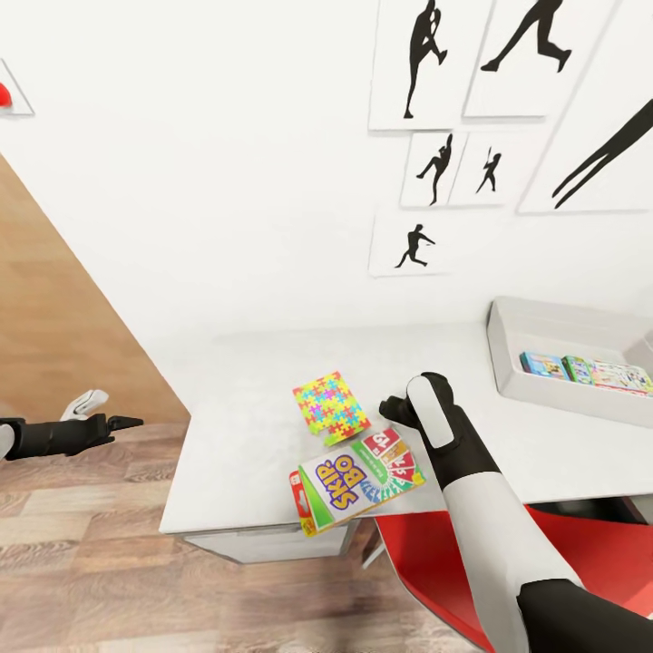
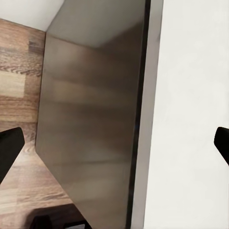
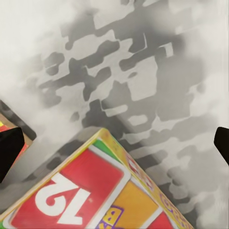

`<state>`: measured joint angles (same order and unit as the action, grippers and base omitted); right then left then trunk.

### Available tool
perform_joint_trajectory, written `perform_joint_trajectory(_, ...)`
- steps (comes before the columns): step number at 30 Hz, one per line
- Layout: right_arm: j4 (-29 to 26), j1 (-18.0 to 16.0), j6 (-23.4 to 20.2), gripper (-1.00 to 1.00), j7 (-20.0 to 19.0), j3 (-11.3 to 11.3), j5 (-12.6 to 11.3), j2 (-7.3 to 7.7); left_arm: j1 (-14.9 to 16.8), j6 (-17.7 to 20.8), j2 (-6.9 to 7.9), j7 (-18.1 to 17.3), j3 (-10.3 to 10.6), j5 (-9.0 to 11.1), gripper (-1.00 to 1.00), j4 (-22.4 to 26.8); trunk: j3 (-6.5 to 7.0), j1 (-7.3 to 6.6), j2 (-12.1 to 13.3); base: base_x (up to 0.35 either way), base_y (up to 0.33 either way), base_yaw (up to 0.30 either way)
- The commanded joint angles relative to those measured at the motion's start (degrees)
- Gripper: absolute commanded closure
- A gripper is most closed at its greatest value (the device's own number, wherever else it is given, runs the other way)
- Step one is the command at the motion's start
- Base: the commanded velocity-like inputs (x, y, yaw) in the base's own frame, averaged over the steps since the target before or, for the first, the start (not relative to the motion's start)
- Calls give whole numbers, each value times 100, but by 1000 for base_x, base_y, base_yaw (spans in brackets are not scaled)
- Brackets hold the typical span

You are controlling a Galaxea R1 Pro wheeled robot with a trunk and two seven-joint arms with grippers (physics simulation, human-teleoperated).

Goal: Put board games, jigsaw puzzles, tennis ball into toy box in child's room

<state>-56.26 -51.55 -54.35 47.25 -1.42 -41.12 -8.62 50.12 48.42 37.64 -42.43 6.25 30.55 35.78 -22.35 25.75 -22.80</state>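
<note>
Two arms reached forward over a wood-plank floor (image 1: pixel 82 526). Nearest, the right pincer (image 1: pixel 396 410) hovered just above the far end of the SKIP BO box (image 1: pixel 355 481), a flat glossy cardboard rectangle printed green, yellow and red, lying at the front edge of the table (image 1: pixel 245 426), which was a smooth, pale grey-white slab. In the right wrist view the fingertips (image 3: pixel 10 148) stood wide apart, nothing between them, with a corner of the box below showing a red card marked "12" (image 3: pixel 67 198) and the mottled grey tabletop behind it. Just beyond the SKIP BO box, almost touching it, lay a jigsaw puzzle (image 1: pixel 330 407), a flat box covered in interlocking yellow, red, blue, green and pink pieces. Well off to the left of the SKIP BO box, the left pincer (image 1: pixel 113 423) hung over the floor beside the table's end, its fingers spread. Farther back and to the right of the SKIP BO box sat the toy box (image 1: pixel 544 349), a shallow light grey bin with sloping walls, holding small colourful boxes (image 1: pixel 585 372). Beyond, black silhouette pictures (image 1: pixel 435 168) hung on a white wall.
</note>
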Motion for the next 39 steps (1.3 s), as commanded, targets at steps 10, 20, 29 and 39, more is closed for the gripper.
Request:
perform_joint_trajectory(10, 17, -4, -12, -100, 58, -10, -50, 1, 7, 27, 7, -2, 24, 30, -100, -1, -95, 3, -11, 0, 0, 0)
perform_joint_trajectory(20, 20, -4, -6, -100, 57, -15, -54, 1, 7, 27, 7, -2, 25, 33, -100, -1, -189, 3, -11, 0, 0, 0)
perform_joint_trajectory(29, 19, 3, -5, -100, 57, -17, -54, 1, 7, 27, 7, -2, 19, 30, -100, -1, -273, 3, -11, 0, 21, 0)
perform_joint_trajectory(39, 19, 5, 18, -100, 56, -17, -54, 1, 7, 27, 7, -2, 17, 30, -100, -1, -367, 3, -11, 0, 48, 0)
